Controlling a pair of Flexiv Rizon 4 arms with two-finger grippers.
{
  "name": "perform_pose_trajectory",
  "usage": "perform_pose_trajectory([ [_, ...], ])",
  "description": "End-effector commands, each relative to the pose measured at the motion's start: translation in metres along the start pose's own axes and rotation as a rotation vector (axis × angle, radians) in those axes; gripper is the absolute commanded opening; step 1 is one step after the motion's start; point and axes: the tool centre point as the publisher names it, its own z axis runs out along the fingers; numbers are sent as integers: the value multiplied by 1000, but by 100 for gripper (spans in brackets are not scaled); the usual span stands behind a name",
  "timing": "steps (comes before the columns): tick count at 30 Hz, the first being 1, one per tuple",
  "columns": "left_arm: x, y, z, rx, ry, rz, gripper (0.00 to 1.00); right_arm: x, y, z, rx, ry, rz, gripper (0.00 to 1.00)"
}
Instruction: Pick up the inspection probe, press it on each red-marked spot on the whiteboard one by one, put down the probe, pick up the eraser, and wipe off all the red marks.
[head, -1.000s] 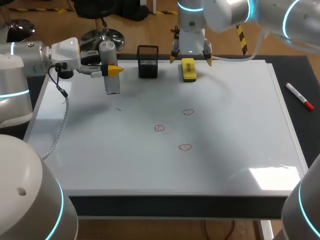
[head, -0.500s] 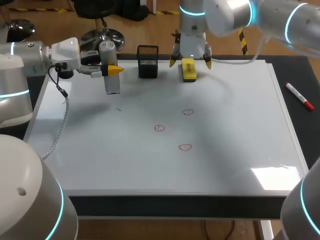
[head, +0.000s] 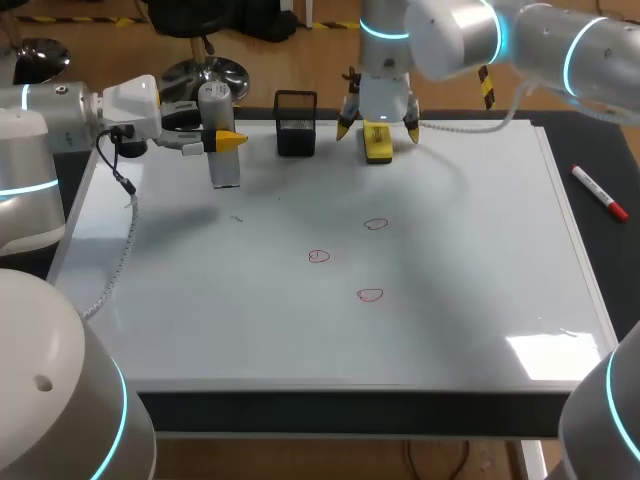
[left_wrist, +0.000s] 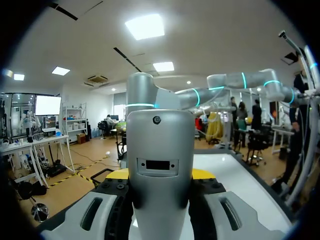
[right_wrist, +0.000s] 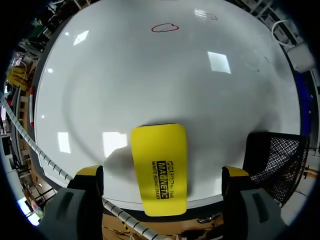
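**Probe in the left claw, right claw wide around the eraser**

Your left claw (head: 226, 141) is clamped on the inspection probe (head: 222, 150), a silver cylinder held upright over the far left corner of the whiteboard (head: 450, 260). In the left wrist view the probe (left_wrist: 160, 150) fills the space between the fingers, with the yellow tips just showing on either side of it.

Your right claw (head: 378, 128) stands wide at the board's far edge. The yellow eraser (head: 377, 143) lies flat on the board between its fingers. The right wrist view shows bare board on both sides of the eraser (right_wrist: 160, 160), so neither finger touches it.

A black mesh holder (head: 296, 123) stands just beside the eraser, between the two claws. From the right wrist it sits close by one finger (right_wrist: 235, 172), the nearest thing to crowd that claw.

Three red marks (head: 375, 224), (head: 318, 256), (head: 370, 294) sit near the middle of the board, well apart from both claws. A faint grey scribble (head: 237, 218) lies nearer the probe.

A cable (head: 125, 230) hangs from your left arm over the board's left edge. A red marker pen (head: 600, 193) rests on the dark worktop (head: 608, 150) to the right of the board.

The eraser carries black print along its top face; the marker's print is too small to make out.
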Motion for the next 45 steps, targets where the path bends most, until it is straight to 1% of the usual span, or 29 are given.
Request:
perform_pose_trajectory([
  [1,0,0,0,2,-1,2,0,-1,-3,-1,-5,8,-3,90],
  [3,0,0,0,2,-1,2,0,0,-3,-2,-5,9,-3,74],
  [4,0,0,0,2,-1,2,0,1,-3,-2,-5,10,-4,57],
  [5,0,0,0,2,-1,2,0,1,-3,-2,-4,11,-5,48],
  [9,0,0,0,2,-1,2,0,3,-4,-2,-6,15,-7,43],
  [10,0,0,0,2,-1,2,0,4,-3,-3,-6,16,-7,35],
  [12,0,0,0,2,-1,2,0,5,-3,-1,-7,17,-8,27],
  [13,0,0,0,2,-1,2,0,5,-3,0,-7,18,-8,21],
  [14,0,0,0,2,-1,2,0,5,-2,-1,-8,18,-8,12],
  [15,0,0,0,2,-1,2,0,5,-2,-1,-7,18,-9,0],
  [19,0,0,0,2,-1,2,0,6,-1,2,-12,20,-4,0],
  [24,0,0,0,2,-1,2,0,8,0,-11,-29,24,23,0],
  [30,0,0,0,2,-1,2,0,9,-1,-20,-46,2,67,0],
  [33,0,0,0,2,-1,2,0,12,0,-34,-44,-4,70,0],
  [37,0,0,0,2,-1,2,0,18,0,-37,-36,-6,70,0],
  [43,0,0,0,2,-1,2,0,34,-4,-52,-18,6,86,0],
  [45,0,0,0,2,-1,2,0,40,-5,-60,-15,-3,116,0],
])
